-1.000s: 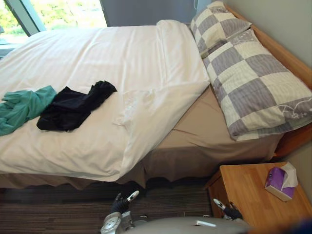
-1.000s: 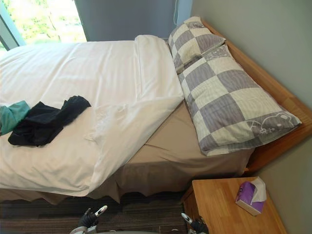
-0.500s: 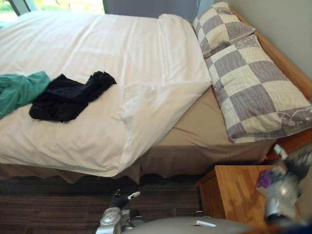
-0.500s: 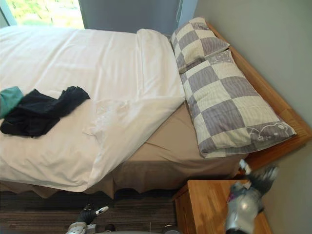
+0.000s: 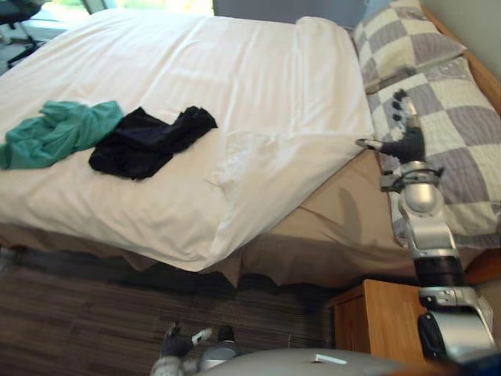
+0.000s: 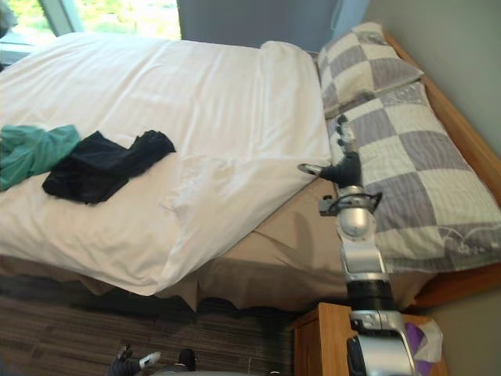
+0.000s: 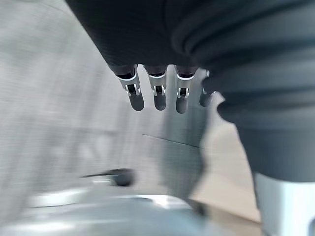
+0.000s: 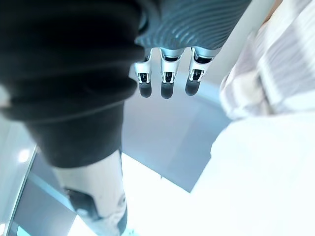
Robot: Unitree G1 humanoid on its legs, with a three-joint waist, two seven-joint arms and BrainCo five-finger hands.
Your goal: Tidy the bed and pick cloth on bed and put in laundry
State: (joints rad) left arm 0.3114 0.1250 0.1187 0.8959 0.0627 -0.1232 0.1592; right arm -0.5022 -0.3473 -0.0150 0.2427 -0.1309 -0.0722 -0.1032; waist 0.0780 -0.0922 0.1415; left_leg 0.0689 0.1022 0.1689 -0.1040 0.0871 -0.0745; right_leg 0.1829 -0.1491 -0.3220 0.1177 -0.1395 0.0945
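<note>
Nearest, the left hand [image 5: 178, 345] hangs low over the striped carpet [image 5: 78, 313], its fingers [image 7: 156, 93] straight and holding nothing. The right hand [image 5: 407, 141] is out over the bed's tan sheet [image 5: 337, 211], fingers spread and thumb out, empty. The checked pillow [image 5: 462, 133] is just to its right and the white duvet's [image 5: 196, 94] turned-back edge just to its left. Well left of that hand, a black garment [image 5: 149, 141] lies on the duvet, with a teal garment [image 5: 59, 131] touching it beyond.
</note>
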